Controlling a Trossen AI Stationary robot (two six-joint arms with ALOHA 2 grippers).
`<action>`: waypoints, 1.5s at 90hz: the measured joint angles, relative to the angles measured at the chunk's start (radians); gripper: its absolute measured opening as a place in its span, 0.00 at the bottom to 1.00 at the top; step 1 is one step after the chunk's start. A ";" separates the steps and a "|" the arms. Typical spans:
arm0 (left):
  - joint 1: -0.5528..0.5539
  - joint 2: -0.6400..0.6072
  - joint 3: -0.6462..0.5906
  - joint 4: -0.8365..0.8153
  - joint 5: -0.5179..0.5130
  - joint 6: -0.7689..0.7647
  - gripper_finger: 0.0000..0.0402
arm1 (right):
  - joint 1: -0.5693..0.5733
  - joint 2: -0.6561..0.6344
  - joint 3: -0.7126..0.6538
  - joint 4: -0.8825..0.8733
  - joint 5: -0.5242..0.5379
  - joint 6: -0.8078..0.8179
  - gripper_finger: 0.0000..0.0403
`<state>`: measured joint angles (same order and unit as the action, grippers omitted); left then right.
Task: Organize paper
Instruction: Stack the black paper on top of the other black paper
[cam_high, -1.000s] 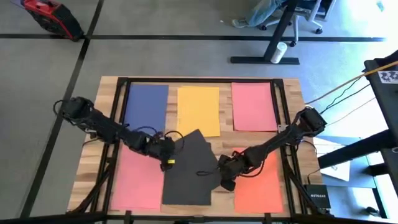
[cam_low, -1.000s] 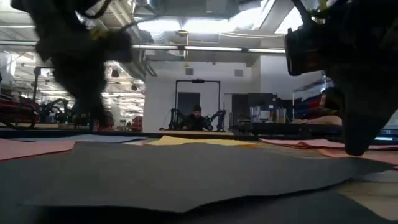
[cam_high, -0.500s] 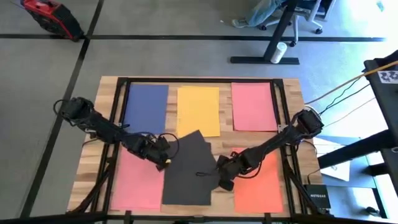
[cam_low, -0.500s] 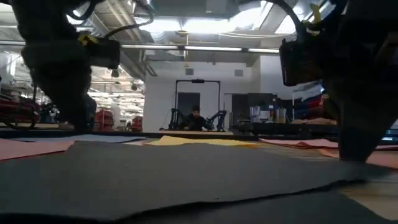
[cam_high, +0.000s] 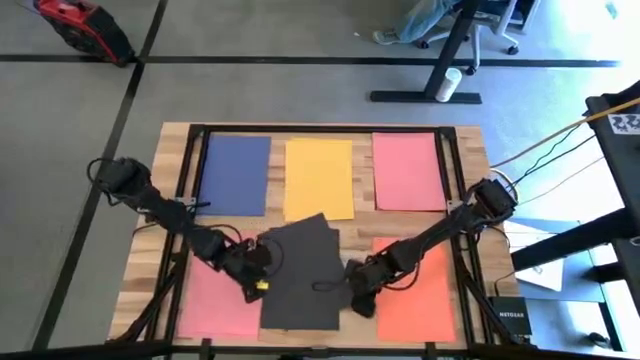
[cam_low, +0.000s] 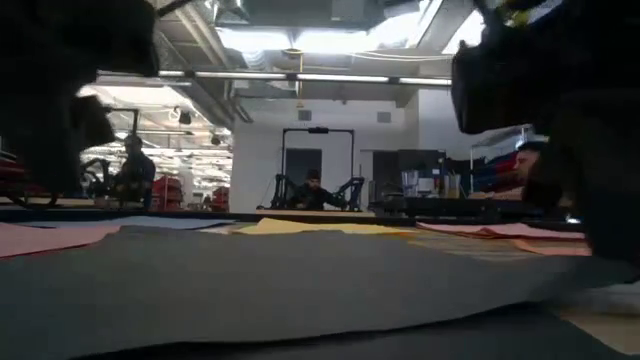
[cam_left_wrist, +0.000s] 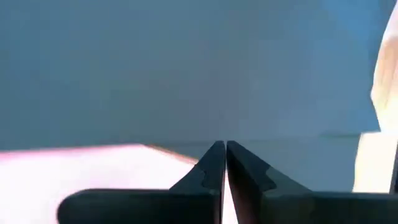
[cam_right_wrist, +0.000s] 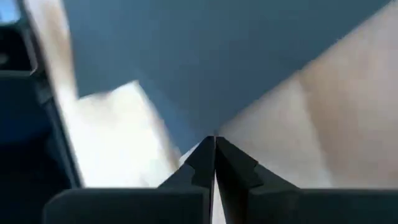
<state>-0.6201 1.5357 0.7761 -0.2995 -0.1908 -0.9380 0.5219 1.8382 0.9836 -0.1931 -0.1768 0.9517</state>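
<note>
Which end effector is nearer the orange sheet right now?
Right. The right end effector sits just beside the orange sheet, at its inner edge; the left end effector is across the dark sheet.

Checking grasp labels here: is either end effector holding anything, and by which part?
Both end effectors are shut. Left end effector sits at the dark grey sheets' left edge, right end effector at their right edge; whether paper is pinched cannot be told.
</note>
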 joint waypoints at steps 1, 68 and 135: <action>-0.004 0.006 0.000 0.002 0.003 -0.002 0.00 | 0.000 -0.001 0.000 -0.001 0.000 -0.002 0.00; 0.020 0.253 0.164 -0.024 0.137 0.111 0.00 | 0.009 -0.011 0.000 -0.017 0.056 -0.006 0.00; -0.079 0.208 0.159 -0.265 -0.049 -0.106 0.00 | 0.015 -0.012 0.001 -0.023 0.056 -0.015 0.00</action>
<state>-0.6994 1.7436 0.9347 -0.5640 -0.2394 -1.0444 0.5365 1.8263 0.9844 -0.2164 -0.1206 0.9367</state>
